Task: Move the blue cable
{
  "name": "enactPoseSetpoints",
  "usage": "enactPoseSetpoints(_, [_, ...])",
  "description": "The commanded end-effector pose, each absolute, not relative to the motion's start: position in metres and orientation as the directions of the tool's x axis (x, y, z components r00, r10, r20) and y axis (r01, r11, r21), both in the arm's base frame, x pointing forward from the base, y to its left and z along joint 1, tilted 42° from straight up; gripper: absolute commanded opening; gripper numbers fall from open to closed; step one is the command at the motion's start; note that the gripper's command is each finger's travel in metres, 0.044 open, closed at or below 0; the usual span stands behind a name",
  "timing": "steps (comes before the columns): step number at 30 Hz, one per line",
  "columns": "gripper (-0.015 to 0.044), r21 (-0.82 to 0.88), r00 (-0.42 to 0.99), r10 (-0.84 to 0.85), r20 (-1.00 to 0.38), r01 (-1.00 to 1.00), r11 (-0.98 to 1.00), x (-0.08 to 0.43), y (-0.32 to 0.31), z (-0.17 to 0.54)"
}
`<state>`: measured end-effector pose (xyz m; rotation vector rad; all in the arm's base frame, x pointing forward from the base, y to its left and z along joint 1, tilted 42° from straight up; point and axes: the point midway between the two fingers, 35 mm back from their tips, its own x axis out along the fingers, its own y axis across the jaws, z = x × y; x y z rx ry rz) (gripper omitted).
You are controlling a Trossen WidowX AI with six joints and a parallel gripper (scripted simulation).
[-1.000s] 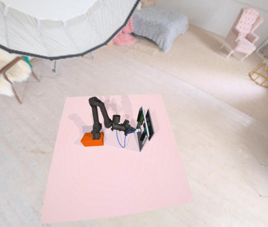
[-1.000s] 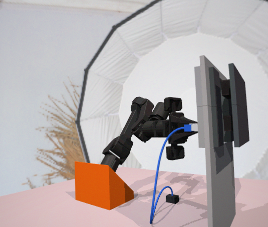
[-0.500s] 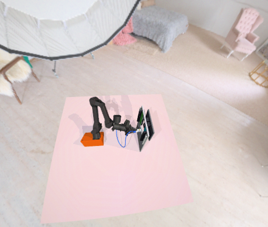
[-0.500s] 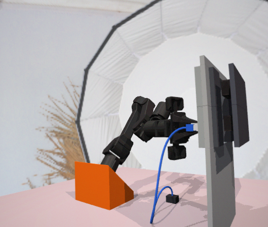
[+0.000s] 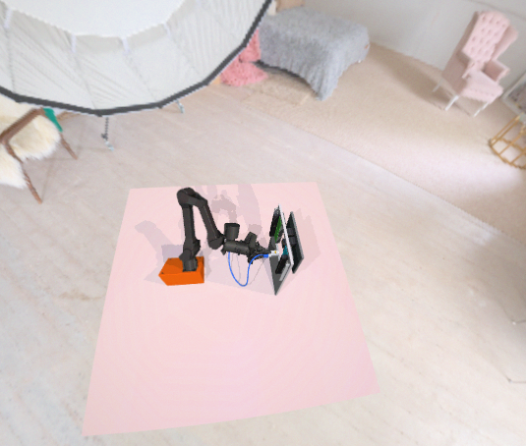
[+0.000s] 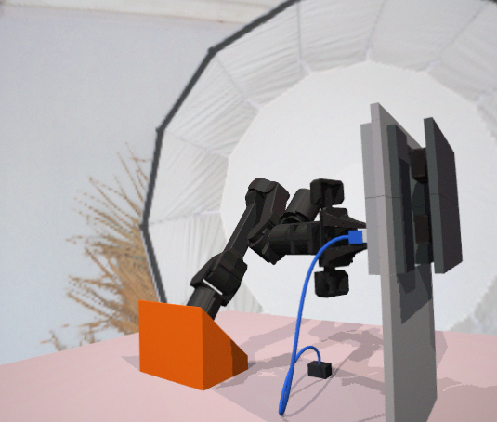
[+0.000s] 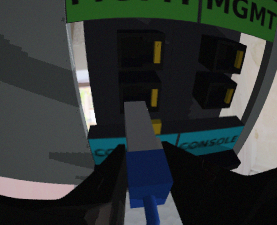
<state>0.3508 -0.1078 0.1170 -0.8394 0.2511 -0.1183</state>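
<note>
Clamped in the tool (image 5: 271, 253) (image 6: 362, 236) (image 7: 147, 171): blue plug (image 5: 266, 255) (image 6: 356, 237) (image 7: 149, 171), right at the server panel (image 6: 376, 209) (image 7: 43, 99). Held level, nose toward panel, presumably for straight entry. Gripped from the sides, probably to squeeze the tab. Blue cable (image 5: 244, 285) (image 6: 300, 307) (image 7: 152, 211) sagging in front of panel, likely slack for travel. Seating: cannot tell.

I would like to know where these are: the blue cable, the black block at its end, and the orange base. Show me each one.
Blue cable (image 5: 244, 285) (image 6: 299, 309): top and exterior views, on its hanging length.
Black block (image 6: 320, 370): exterior view, front face.
Orange base (image 5: 185, 279) (image 6: 171, 344): top and exterior views, side face.
</note>
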Motion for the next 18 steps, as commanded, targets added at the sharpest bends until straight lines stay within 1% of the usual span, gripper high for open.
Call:
enactPoseSetpoints(1, [0.0,-0.75,0.964,-0.21,-0.163,0.018,0.662,0.354,-0.1096,0.1203])
enactPoseSetpoints(18, [0.0,-0.749,0.964,-0.211,-0.162,0.019,0.662,0.3609,-0.1094,0.1206])
